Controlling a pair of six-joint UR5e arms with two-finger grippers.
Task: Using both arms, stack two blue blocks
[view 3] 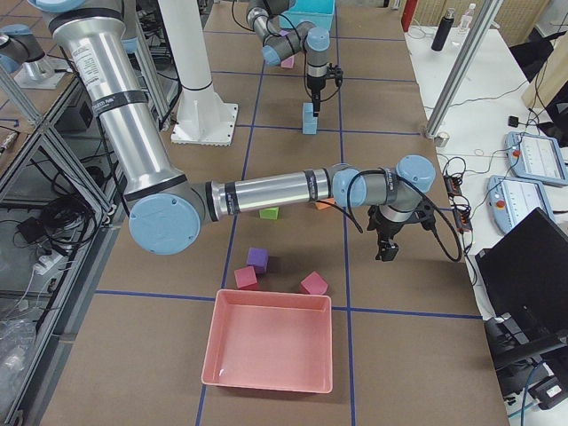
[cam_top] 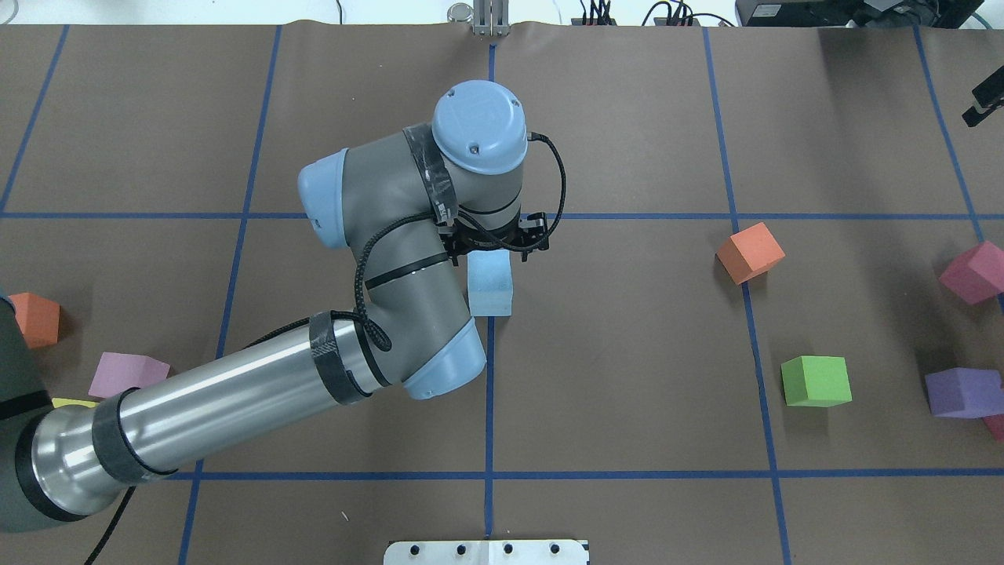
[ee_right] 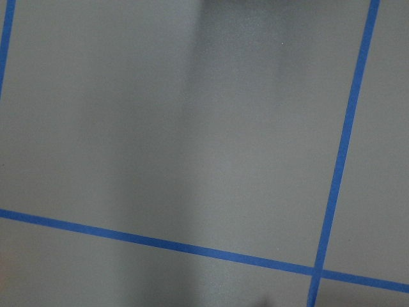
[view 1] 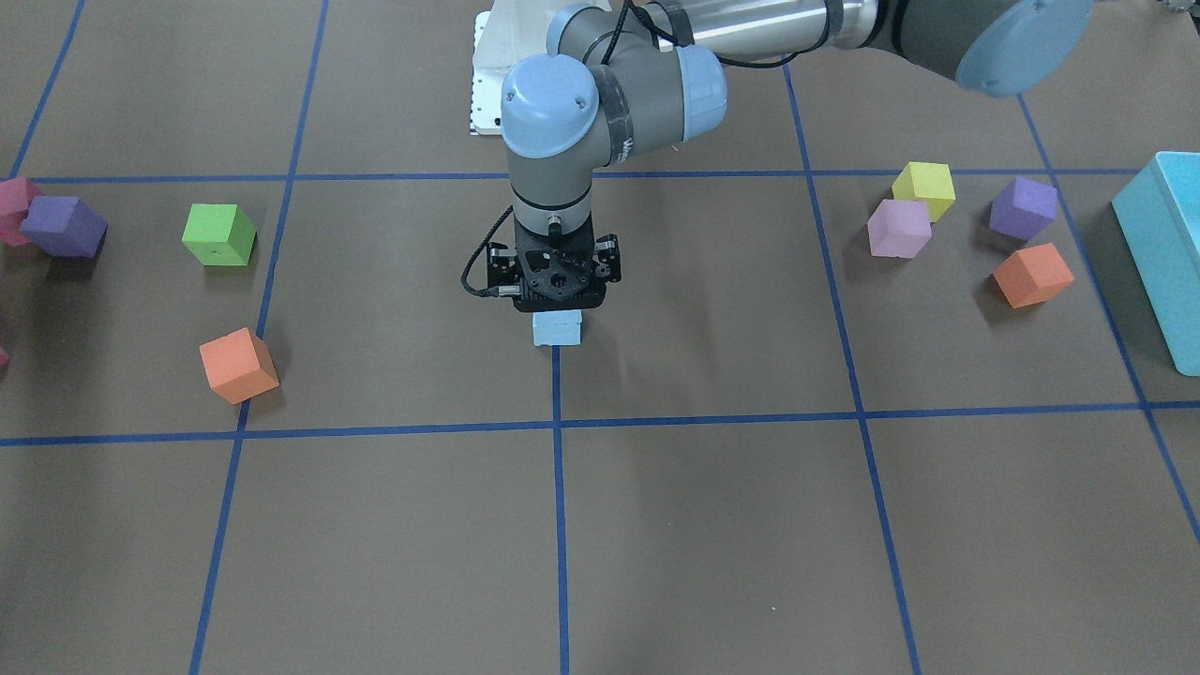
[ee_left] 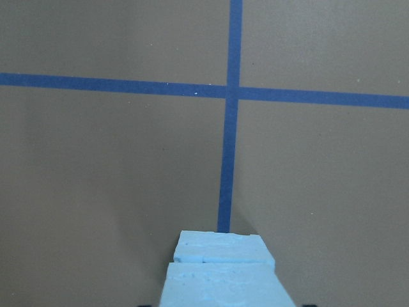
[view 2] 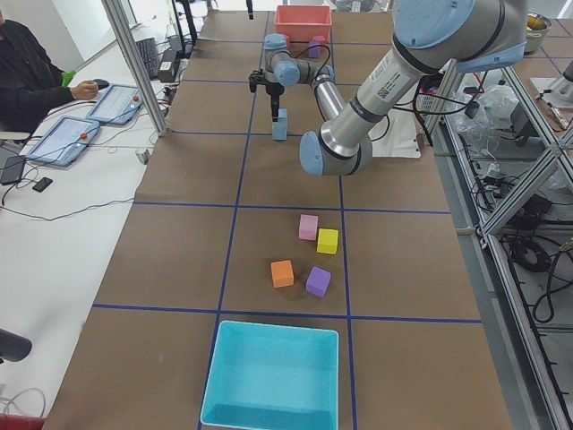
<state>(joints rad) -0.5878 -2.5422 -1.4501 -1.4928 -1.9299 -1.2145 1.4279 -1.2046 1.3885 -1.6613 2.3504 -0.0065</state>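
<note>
Two pale blue blocks stand stacked at the table's centre, on the blue tape line (view 2: 280, 125) (view 3: 310, 118). In the left wrist view the upper block (ee_left: 225, 288) sits on the lower block (ee_left: 223, 246), set slightly back from its far edge. My left gripper (cam_top: 494, 239) points straight down over the stack (cam_top: 490, 286) and is open; its fingertips are mostly hidden. The front view shows only a strip of blue block (view 1: 558, 328) under the gripper (view 1: 553, 295). My right gripper (view 3: 387, 248) hangs empty over bare table far to the right; I cannot tell whether it is open or shut.
On my left lie yellow (view 1: 924, 188), lilac (view 1: 899, 228), purple (view 1: 1023, 208) and orange (view 1: 1032, 275) cubes and a turquoise bin (view 1: 1162, 253). On my right lie green (view 1: 218, 234), orange (view 1: 238, 365) and purple (view 1: 64, 226) cubes and a pink tray (view 3: 269, 351).
</note>
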